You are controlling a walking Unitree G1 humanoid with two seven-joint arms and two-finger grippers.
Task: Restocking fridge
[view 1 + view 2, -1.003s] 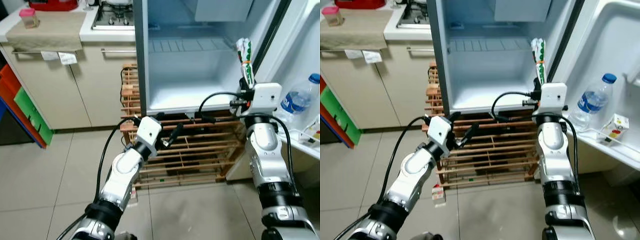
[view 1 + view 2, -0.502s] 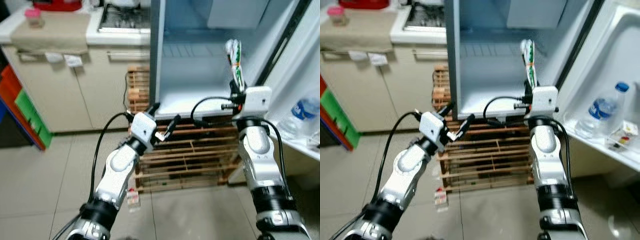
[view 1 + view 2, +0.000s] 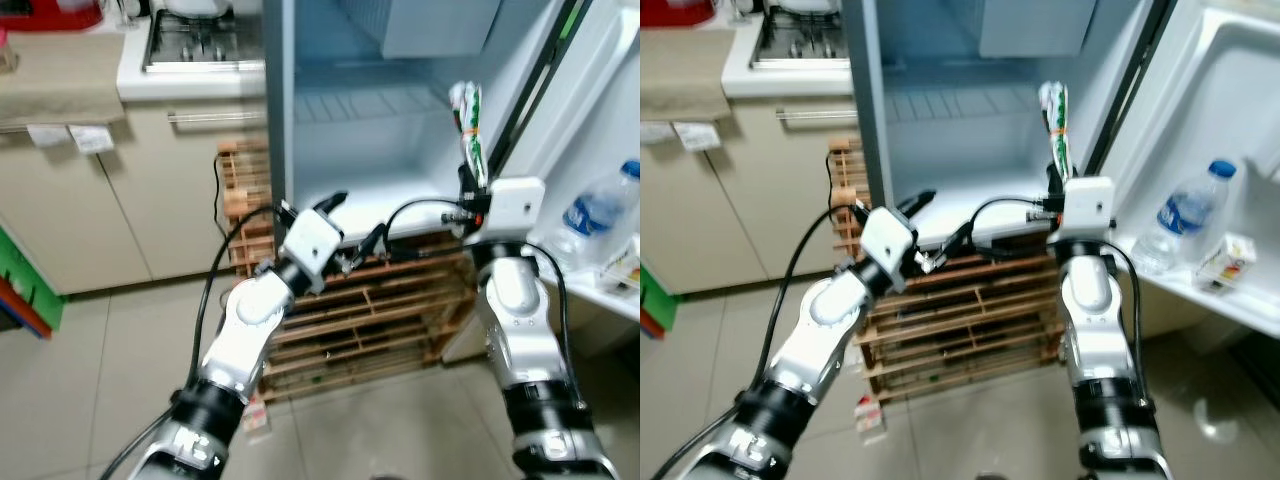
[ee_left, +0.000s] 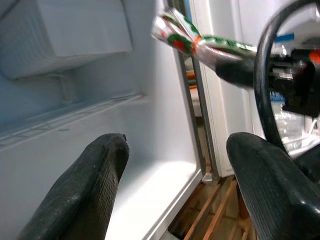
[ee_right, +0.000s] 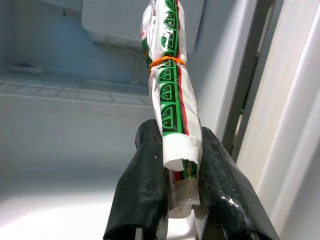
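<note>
Right hand (image 5: 181,165) clamped on green-patterned packet (image 5: 170,95), no legible writing, left hand (image 4: 185,175) apart

Beige cabinets (image 3: 90,210) under a gas hob (image 3: 190,40), pale tiled floor (image 3: 110,380), wooden rack (image 3: 390,310).

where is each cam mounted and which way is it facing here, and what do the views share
Left eye view: on the head, looking down into the open fridge; both silver arms show.
Right eye view: its stereo twin, same scene, plus the water bottle in the door.
Left wrist view: along the open left gripper toward the fridge interior.
Right wrist view: along the right gripper, clamped on the green-and-white packet.
Shared: all four show the packet and the fridge.
</note>
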